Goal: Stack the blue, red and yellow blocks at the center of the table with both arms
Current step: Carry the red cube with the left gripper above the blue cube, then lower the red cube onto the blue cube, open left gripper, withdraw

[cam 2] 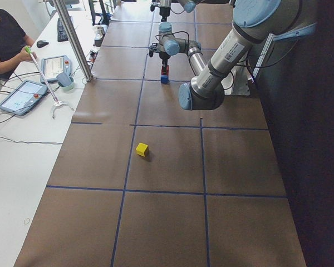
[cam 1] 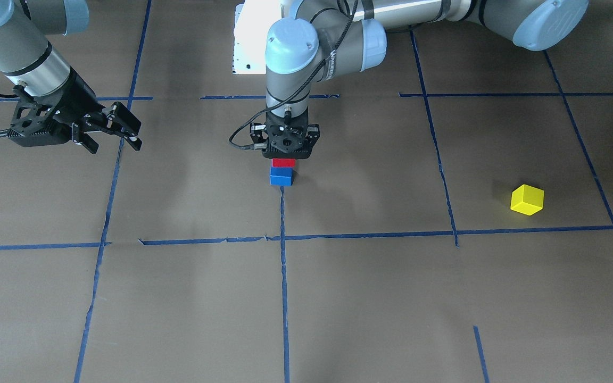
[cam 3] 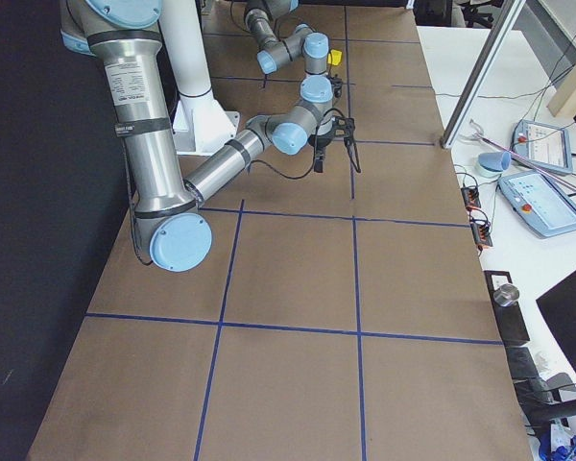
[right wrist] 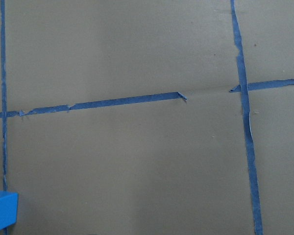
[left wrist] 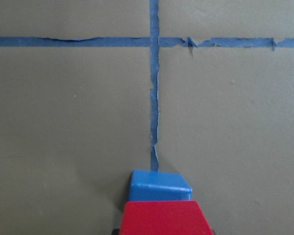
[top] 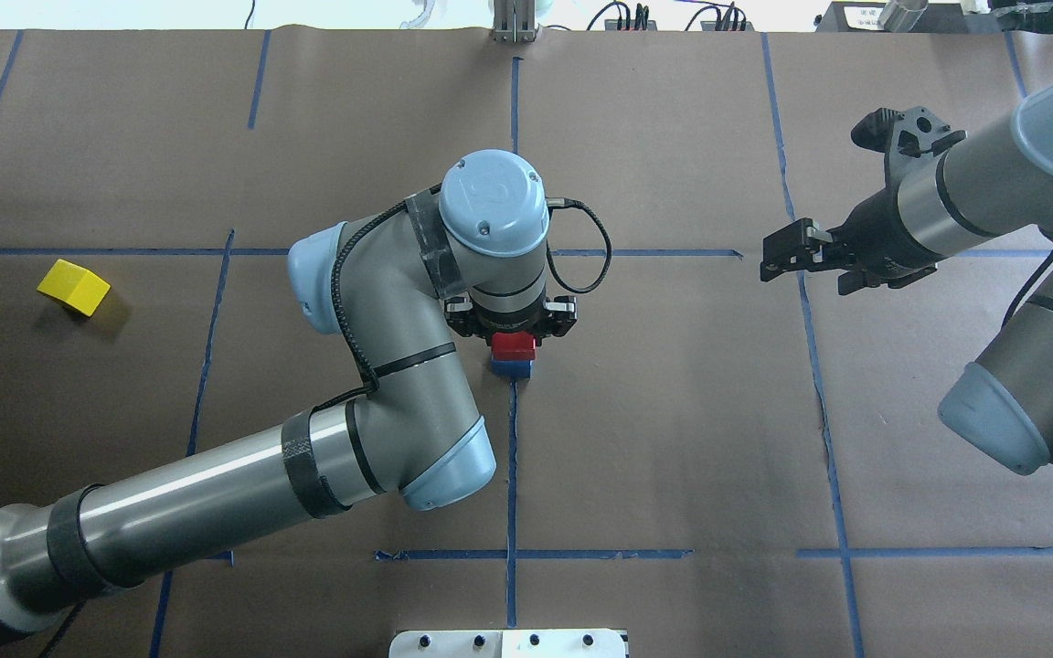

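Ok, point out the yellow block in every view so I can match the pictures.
Exterior front-facing: yellow block at right, mid-height.
Overhead exterior: far left.
Exterior left: near the picture's centre.
Exterior right: a tiny yellow spot at the far end, near the top.
Left wrist: not in it.
Right wrist: not in it.
Landmark: the blue block under the red block.
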Controlling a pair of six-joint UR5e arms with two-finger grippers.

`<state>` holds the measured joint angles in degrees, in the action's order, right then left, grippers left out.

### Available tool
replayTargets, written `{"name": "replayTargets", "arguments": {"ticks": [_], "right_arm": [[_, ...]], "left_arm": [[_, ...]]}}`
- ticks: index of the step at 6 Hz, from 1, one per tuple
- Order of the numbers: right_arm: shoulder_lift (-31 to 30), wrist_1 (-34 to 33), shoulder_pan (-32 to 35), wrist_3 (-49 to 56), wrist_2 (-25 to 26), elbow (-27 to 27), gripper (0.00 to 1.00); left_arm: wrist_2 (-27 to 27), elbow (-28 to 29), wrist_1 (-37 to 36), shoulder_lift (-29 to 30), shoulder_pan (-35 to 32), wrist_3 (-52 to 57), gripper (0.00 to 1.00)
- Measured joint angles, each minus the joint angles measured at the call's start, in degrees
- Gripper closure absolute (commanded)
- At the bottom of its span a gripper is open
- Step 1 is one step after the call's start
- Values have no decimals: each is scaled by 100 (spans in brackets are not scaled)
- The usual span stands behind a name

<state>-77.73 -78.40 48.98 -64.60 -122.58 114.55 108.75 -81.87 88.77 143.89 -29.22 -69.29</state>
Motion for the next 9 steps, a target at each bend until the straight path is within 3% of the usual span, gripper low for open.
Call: {"name": "replayTargets", "arguments": {"ticks": [3,4,5,6,7,8,9], "right_arm": [[-5,6,-8,0,16,-9,0],[-6,2,-10,0,21,-15,0],[-9,1,-11,0,23,-22,0],[-12,0,-11,0,24,-26,0],[-14,2,-11,0,22,-28,0],[-14,7,-11,0,18,-29,0],[-13,6,-11,0,18,-29,0]], "left_arm": [[-93,185,2,52,4,14,91],[-103,190,6,46,4,18,84],[-107,190,8,46,4,20,58],[-108,190,6,49,4,18,50],[-108,190,2,54,8,14,30],[-108,186,1,55,23,10,0],[-111,179,0,53,42,5,0]]}}
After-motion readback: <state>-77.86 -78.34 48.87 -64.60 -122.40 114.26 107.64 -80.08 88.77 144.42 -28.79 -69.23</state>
